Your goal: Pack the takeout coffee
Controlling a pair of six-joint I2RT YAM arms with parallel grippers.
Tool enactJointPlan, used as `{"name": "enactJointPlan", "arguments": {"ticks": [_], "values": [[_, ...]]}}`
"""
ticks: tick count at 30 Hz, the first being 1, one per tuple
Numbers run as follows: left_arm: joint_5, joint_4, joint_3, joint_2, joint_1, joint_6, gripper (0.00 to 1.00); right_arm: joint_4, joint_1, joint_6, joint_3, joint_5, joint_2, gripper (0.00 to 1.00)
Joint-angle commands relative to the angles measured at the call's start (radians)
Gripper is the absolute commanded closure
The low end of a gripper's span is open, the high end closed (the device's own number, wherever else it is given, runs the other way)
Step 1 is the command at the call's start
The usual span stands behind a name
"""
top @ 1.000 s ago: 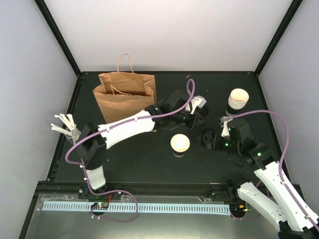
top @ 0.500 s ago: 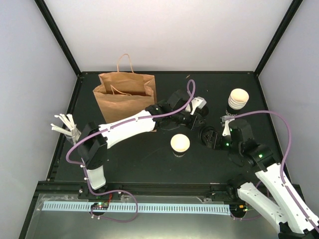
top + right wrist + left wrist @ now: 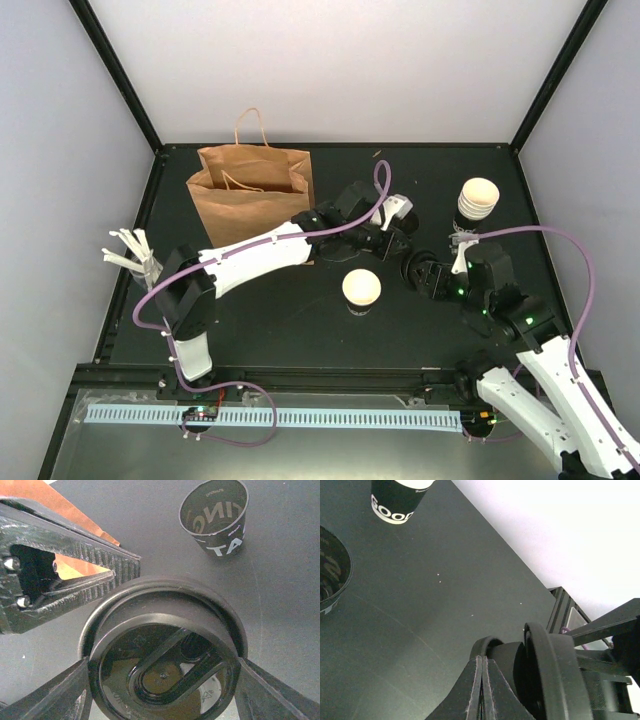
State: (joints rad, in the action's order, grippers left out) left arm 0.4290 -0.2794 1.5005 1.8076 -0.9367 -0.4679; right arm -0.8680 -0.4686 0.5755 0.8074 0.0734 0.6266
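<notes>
Paper bag (image 3: 250,195) stands open, back left of the tabletop (image 3: 280,320). Left pincer (image 3: 482,665): jaws together, tip at the rim of the black lid (image 3: 165,665). Takeout coffee (image 3: 361,290) sits uncovered at centre, near the lid. Right pincer (image 3: 428,276) is clamped across the lid's rim, jaws wide. We judge lidding is next: hold the lid level, centre it over the cup, and move the left tip clear before pressing.

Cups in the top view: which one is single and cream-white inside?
The takeout coffee cup in the middle, standing alone. The other cream-lined cups are nested in a stack far right; the third cup is dark inside.
</notes>
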Motion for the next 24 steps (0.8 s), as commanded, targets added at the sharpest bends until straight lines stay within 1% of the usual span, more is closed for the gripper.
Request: {"name": "enactJointPlan", "arguments": {"ticks": [1, 8, 13, 16, 18, 21, 24], "values": [[0.016, 0.013, -0.036, 0.003, -0.007, -0.014, 0.98, 0.061, 0.005, 0.014, 0.039, -0.038, -0.016, 0.29], [0.005, 0.017, -0.07, -0.002, -0.006, -0.013, 0.99, 0.063, 0.005, 0.015, 0.04, -0.039, -0.022, 0.28], [-0.015, 0.017, -0.065, 0.001, -0.004, -0.008, 0.99, 0.053, 0.005, 0.013, 0.025, -0.047, -0.005, 0.28], [-0.022, 0.013, -0.043, 0.009, 0.002, -0.004, 0.98, -0.022, 0.005, 0.03, 0.035, -0.096, 0.048, 0.28], [-0.029, 0.007, -0.025, 0.012, 0.004, -0.001, 0.99, -0.072, 0.005, 0.058, 0.045, -0.18, 0.071, 0.28], [-0.045, 0.013, -0.014, 0.009, 0.004, 0.005, 0.96, -0.103, 0.005, 0.073, 0.054, -0.238, 0.082, 0.28], [-0.054, 0.025, -0.007, 0.013, 0.005, 0.009, 0.84, -0.115, 0.005, 0.089, 0.057, -0.267, 0.076, 0.28]]}}
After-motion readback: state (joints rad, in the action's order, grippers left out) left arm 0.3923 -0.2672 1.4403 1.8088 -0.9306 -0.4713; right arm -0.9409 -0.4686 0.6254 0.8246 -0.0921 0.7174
